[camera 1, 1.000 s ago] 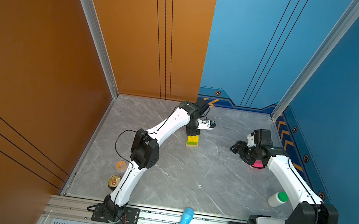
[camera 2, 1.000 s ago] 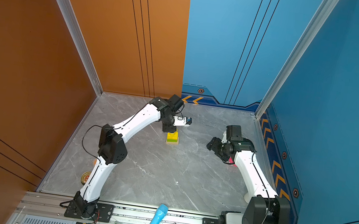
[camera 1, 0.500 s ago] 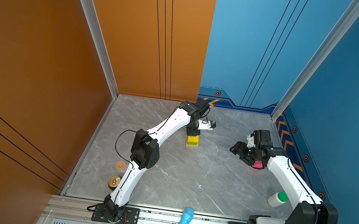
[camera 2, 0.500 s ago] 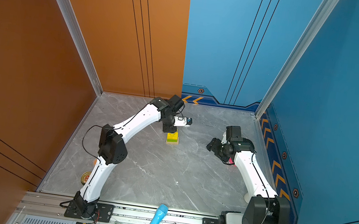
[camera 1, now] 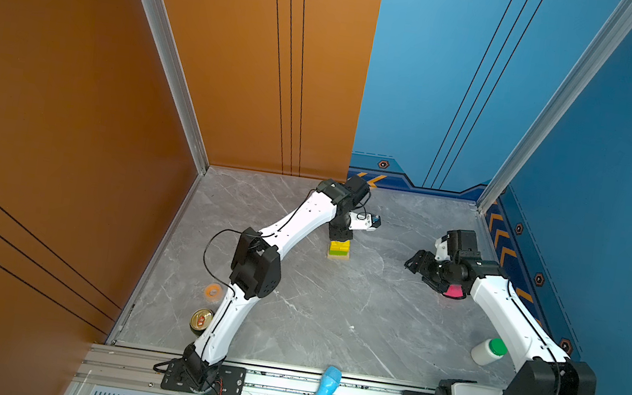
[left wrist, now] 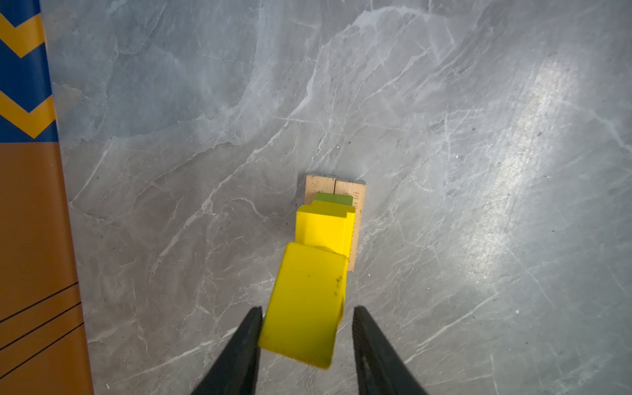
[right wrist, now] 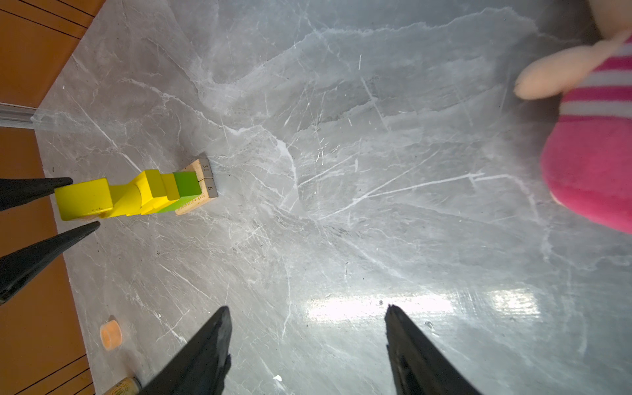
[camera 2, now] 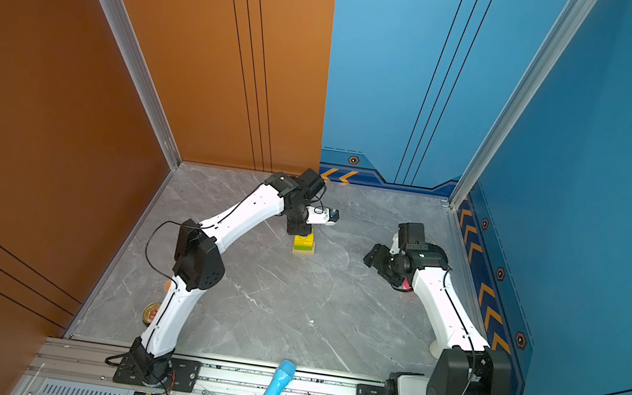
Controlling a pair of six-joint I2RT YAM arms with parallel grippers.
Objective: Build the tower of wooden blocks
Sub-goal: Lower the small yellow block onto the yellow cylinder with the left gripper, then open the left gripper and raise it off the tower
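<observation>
the tower (camera 1: 339, 249) stands directly under the left gripper (left wrist: 306, 309). its jaws straddle the top yellow block (left wrist: 304, 273), part-open with a gap on one side, apparently releasing it. the right gripper (right wrist: 306, 307) hangs wide, empty, well apart.

tower (camera 1: 339, 249) upright — tan planks (left wrist: 335, 186) | green bar (right wrist: 186, 184) | yellow blocks (left wrist: 325, 225) atop
</observation>
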